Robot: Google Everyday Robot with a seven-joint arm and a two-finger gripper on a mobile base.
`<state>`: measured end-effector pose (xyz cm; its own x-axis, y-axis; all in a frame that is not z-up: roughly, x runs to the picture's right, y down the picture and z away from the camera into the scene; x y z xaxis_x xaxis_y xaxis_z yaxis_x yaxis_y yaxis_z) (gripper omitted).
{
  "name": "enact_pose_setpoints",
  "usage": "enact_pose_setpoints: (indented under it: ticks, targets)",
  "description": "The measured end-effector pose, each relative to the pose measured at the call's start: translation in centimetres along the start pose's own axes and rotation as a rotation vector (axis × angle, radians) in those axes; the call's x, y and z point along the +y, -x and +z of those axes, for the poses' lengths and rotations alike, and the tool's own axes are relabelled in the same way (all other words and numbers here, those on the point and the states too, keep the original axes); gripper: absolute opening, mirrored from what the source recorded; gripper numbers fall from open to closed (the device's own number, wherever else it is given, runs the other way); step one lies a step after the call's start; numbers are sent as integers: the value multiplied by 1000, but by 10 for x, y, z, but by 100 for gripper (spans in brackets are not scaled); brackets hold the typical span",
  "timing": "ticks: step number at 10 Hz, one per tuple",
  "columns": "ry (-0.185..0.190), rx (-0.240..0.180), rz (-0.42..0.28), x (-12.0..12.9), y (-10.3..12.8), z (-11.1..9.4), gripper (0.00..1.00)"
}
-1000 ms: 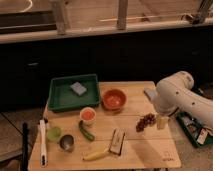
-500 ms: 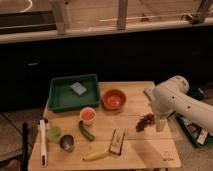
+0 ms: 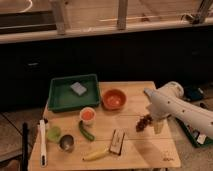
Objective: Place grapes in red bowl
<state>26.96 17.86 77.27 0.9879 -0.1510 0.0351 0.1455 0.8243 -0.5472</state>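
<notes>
The grapes [image 3: 144, 122], a small dark red-purple bunch, lie on the wooden table [image 3: 150, 150] right of its middle. The red bowl [image 3: 114, 98] stands upright near the table's back edge, up and to the left of the grapes, and looks empty. My white arm [image 3: 175, 107] reaches in from the right. The gripper [image 3: 157, 126] hangs below the arm's end, just right of the grapes and close to them. I cannot tell whether it touches them.
A green tray [image 3: 62, 97] with a grey sponge [image 3: 78, 88] sits at the back left. A white cup with orange inside [image 3: 87, 115], a cucumber [image 3: 86, 131], a banana [image 3: 96, 155], a metal cup [image 3: 66, 143], a light tan block with dark edges [image 3: 117, 141] and a white utensil [image 3: 42, 142] lie front left.
The arm has moved down, lowering the gripper next to the grapes. The grapes and the bowl have not moved.
</notes>
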Motion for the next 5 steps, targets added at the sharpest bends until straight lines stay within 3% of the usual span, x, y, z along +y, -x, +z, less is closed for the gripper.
enact_pose_setpoints:
  ticks: [2, 5]
  targets:
    - [-3, -5, -13, -1, -1, 16, 80]
    - [-7, -9, -37, -6, -1, 24, 80]
